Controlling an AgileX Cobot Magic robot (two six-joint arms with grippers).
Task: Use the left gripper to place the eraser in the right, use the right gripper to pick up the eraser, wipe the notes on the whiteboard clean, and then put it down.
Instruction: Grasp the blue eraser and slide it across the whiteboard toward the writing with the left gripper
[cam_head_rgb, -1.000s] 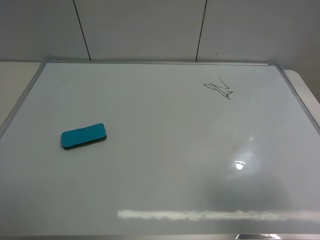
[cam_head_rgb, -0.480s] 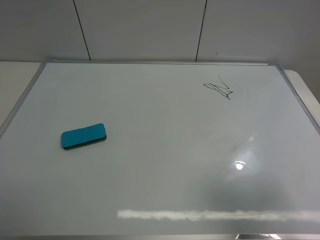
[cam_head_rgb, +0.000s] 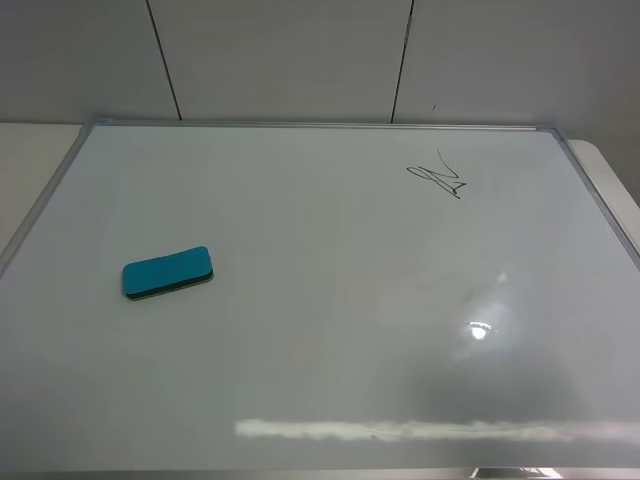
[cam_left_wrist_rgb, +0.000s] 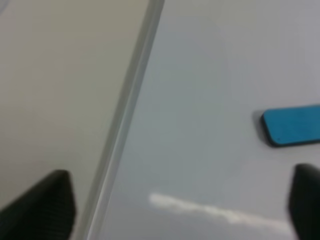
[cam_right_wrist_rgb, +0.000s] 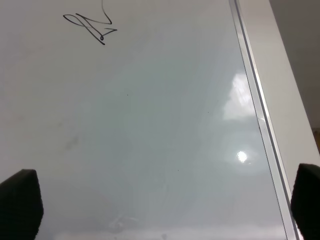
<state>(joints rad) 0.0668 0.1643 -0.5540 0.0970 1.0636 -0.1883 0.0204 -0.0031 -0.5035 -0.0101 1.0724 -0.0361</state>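
The teal-blue eraser lies flat on the left part of the whiteboard; its end also shows in the left wrist view. The black notes are at the board's far right, also seen in the right wrist view. Neither arm shows in the exterior high view. The left gripper is open and empty, hovering over the board's left frame edge, apart from the eraser. The right gripper is open and empty above the board's right side, short of the notes.
The whiteboard's silver frame runs along the left and its right edge shows in the right wrist view. A beige table surface lies beyond the frame. A grey panelled wall stands behind.
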